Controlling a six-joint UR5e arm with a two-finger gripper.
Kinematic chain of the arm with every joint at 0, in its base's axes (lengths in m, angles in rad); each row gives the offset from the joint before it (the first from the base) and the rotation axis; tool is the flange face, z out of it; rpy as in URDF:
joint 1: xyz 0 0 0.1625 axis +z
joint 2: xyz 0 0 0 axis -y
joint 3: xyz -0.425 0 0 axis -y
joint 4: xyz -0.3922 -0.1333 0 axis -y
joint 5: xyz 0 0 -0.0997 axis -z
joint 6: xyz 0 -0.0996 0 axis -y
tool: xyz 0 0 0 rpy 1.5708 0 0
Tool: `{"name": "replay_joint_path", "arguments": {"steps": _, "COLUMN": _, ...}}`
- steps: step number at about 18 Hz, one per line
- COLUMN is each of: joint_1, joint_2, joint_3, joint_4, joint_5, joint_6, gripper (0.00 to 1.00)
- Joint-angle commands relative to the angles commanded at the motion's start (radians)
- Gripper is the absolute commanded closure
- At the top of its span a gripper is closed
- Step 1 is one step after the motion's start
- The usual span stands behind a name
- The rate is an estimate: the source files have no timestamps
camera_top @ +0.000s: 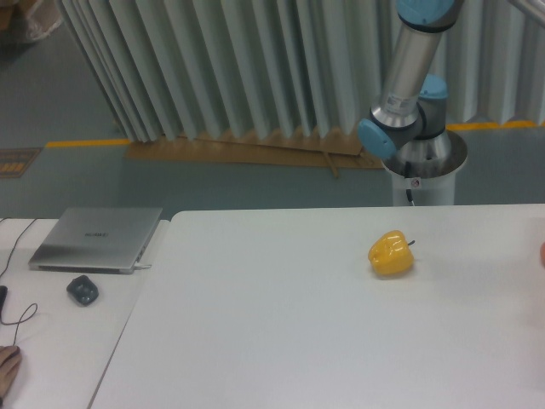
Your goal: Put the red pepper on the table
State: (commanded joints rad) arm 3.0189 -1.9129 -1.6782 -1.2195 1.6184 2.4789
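Note:
The white table [272,341] fills the lower right of the camera view. At its right edge, cut off by the frame, a small reddish sliver [542,251] shows; I cannot tell whether it is the red pepper, which is otherwise out of view. Only the arm's base and lower links [409,111] show, standing behind the table's far edge at upper right. The arm runs out of the top of the frame, so the gripper is out of view.
A yellow bell pepper [391,254] lies on the table right of centre. On the smaller desk [60,341] at left sit a closed laptop [96,239], a dark mouse [83,290] and cables. A hand [7,366] shows at bottom left.

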Motion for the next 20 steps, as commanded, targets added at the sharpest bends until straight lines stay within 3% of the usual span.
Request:
{"name": "replay_joint_path", "arguments": {"steps": 3, "joint_1": 0.0, "joint_2": 0.0, "joint_3": -0.002, "joint_4": 0.0, "joint_5": 0.002, "joint_6": 0.0, "gripper": 0.46}}
{"name": "replay_joint_path", "arguments": {"steps": 7, "joint_1": 0.0, "joint_2": 0.008, "joint_3": 0.0, "joint_4": -0.002, "joint_5": 0.002, "joint_6": -0.002, "gripper": 0.58}}
{"name": "replay_joint_path", "arguments": {"steps": 16, "joint_1": -0.008, "joint_2": 0.015, "joint_3": 0.017, "joint_4": -0.005, "joint_5": -0.002, "joint_6": 0.0, "gripper": 0.62}}
{"name": "replay_joint_path", "arguments": {"steps": 17, "joint_1": -0.008, "joint_2": 0.014, "joint_3": 0.017, "joint_4": -0.005, "joint_5": -0.003, "joint_6": 0.0, "gripper": 0.65}}
{"name": "replay_joint_path", "arguments": {"steps": 18, "joint_1": -0.006, "joint_2": 0.015, "joint_3": 0.017, "joint_4": -0.006, "joint_5": -0.002, "joint_6": 0.002, "gripper": 0.75}}
{"name": "replay_joint_path", "arguments": {"steps": 20, "joint_1": -0.006, "joint_2": 0.014, "joint_3": 0.015, "joint_4": -0.006, "joint_5": -0.002, "joint_6": 0.002, "gripper": 0.78}}
